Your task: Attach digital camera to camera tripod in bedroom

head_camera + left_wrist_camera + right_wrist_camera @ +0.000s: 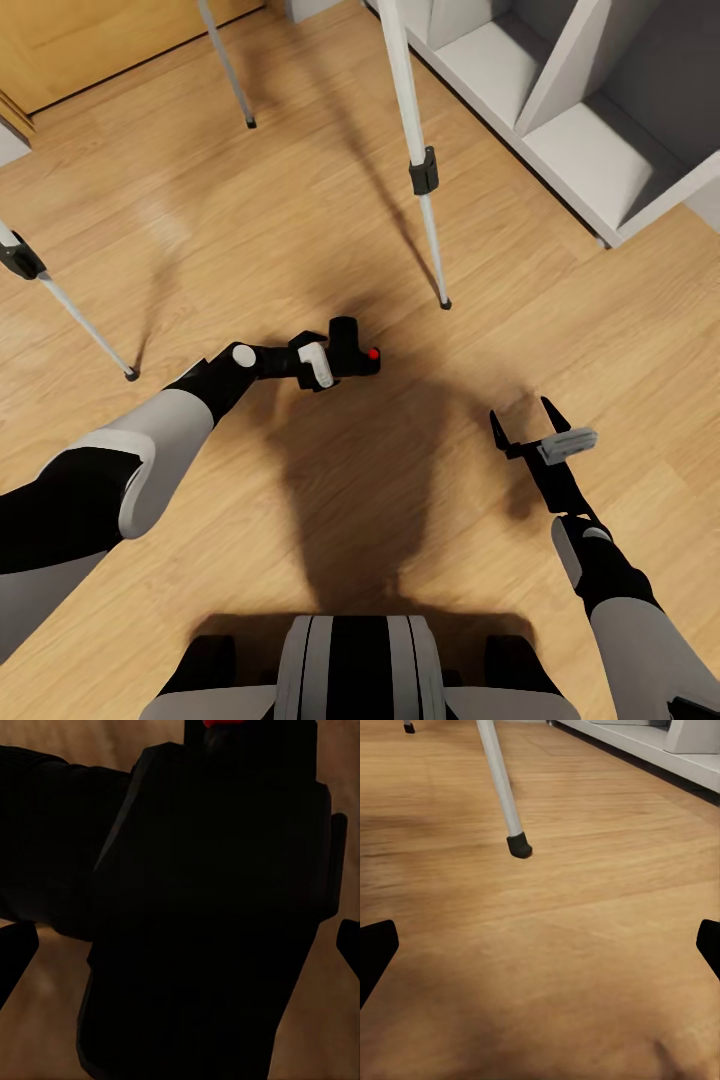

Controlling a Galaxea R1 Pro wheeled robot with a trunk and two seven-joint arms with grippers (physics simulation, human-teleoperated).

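Black digital camera (355,350) in left tool (335,365), lens forward

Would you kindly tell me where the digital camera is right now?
In the head view, the digital camera sits in the left gripper, above the wood floor, between the camera tripod legs.

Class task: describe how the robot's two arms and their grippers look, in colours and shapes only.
Both arms have pale grey-white rounded shells with black joint sections. The left gripper is black with a white block on its side. The right gripper has two thin, pointed black fingers and a ribbed grey block behind them.
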